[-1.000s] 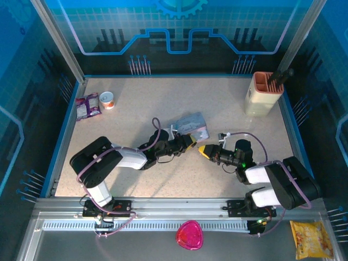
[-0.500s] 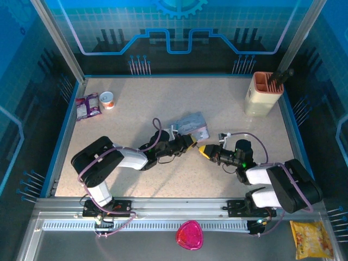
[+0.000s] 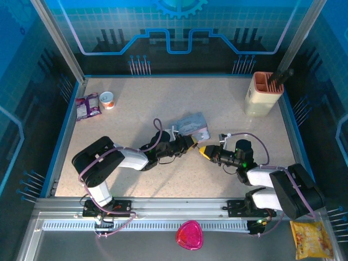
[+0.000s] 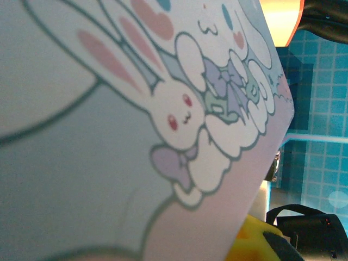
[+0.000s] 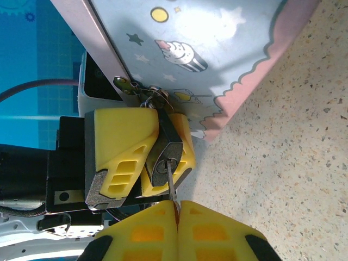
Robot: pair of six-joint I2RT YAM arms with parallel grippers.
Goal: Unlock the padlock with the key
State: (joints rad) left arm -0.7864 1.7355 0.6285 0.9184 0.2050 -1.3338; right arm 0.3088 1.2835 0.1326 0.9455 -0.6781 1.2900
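The padlock [image 5: 166, 155] is small with a dark body, and its thin shackle passes through the hasp [image 5: 130, 87] of the pale cartoon-printed tin [image 5: 212, 49]. The yellow fingers [image 5: 119, 141] of my left gripper [image 3: 190, 142] are shut on the padlock's body from both sides. My right gripper [image 5: 176, 209] is shut on the key [image 5: 172, 182], whose thin blade sits with its tip in the keyhole. From above, the right gripper [image 3: 202, 150] meets the left one tip to tip beside the tin [image 3: 193, 126]. The left wrist view looks close onto the tin's lid [image 4: 136, 136].
A beige and orange utensil holder [image 3: 265, 93] stands at the back right. A small cup [image 3: 107, 100] and snack packets [image 3: 87, 105] lie at the back left. A pink object [image 3: 188, 235] and a yellow packet [image 3: 311, 238] lie off the table, near the front rail.
The right arm's elbow has drifted slightly outward. Both grips and the tin stay where they were.
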